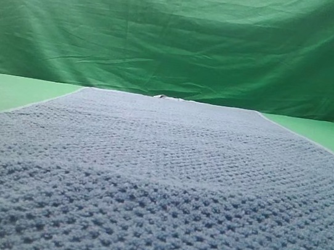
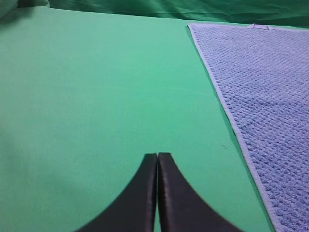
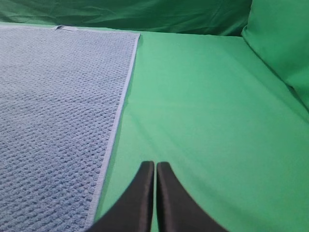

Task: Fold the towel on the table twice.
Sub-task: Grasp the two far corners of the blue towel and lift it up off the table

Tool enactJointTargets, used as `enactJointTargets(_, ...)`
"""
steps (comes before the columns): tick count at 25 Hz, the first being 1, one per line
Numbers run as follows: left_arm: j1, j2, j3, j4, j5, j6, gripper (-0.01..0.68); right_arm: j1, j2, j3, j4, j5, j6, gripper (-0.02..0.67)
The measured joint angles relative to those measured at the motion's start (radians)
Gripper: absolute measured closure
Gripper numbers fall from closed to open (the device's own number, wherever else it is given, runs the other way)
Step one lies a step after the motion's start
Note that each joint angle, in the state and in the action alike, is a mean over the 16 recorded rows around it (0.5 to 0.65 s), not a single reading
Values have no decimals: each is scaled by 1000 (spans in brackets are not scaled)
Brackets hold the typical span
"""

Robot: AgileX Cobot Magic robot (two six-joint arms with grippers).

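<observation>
Towel [image 1: 159, 180] lies flat, unfolded, on the table [image 2: 96, 96] (green)

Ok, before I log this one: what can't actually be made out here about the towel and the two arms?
- Blue-grey waffle-weave towel, high view: near edge and near corners cut off by the frame.
- Small pale tab at its far hem: too small to identify.
- Left end effector and right end effector: absent from the high view; wrist views show only shut black fingertips over the green table.

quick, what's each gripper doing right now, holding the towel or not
left gripper: closed, empty, over bare table beside the towel
right gripper: closed, empty
</observation>
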Motion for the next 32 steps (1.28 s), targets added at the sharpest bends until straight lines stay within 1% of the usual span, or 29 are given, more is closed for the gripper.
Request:
enactJointTargets(26, 0, 0, 0, 1, -1, 0, 673, 0, 0, 0, 2, -2, -1, 649)
enactJointTargets(32, 0, 0, 0, -73, -23, -1, 673, 0, 0, 0, 64, -43, -2, 649)
